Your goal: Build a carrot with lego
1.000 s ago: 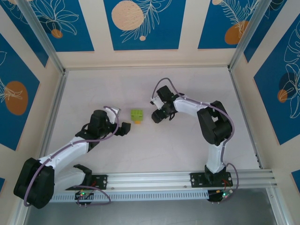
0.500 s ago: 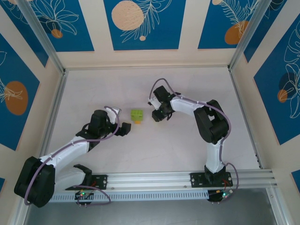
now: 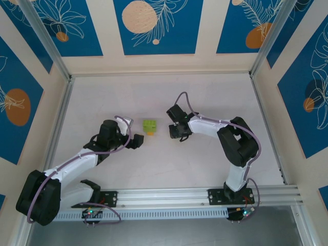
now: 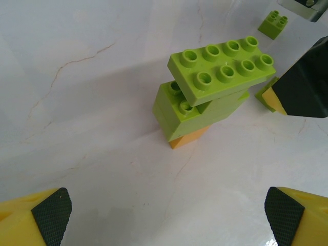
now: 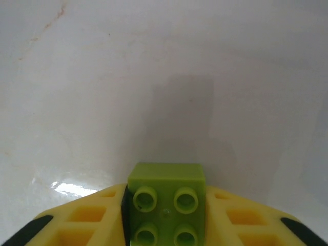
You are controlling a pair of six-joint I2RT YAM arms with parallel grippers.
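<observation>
Right gripper [image 3: 178,135] first: we find it clamped on a square brick [image 5: 166,205], lime-green. In its wrist view the square brick sits studs-up between the two yellow fingers [image 5: 87,220] and touches both. We cannot tell whether it rests on the table [image 3: 205,164] or hangs clear of it. From above, this gripper sits just right of mid-table, pointed down at the surface.

We record the left gripper [image 3: 137,142] as spread wide and holding nothing. Its two padded fingertips [image 4: 51,215] sit at the low corners of its wrist view, well apart, with bare white table between them. From above, it hangs well above the table, to the left of centre.

We find the carrot [image 3: 149,126] standing on the table between the two grippers, near both and touching neither. In the left wrist view it is a small stack. A long brick [image 4: 221,69], lime-green with eight studs, lies on top, set askew over a lime block [image 4: 177,110]. An orange brick [image 4: 187,139] forms the base and rests on the table.

One loose brick [image 4: 273,24], lime-green and square with four studs, lies alone on the table beyond the carrot, well apart from it.
</observation>
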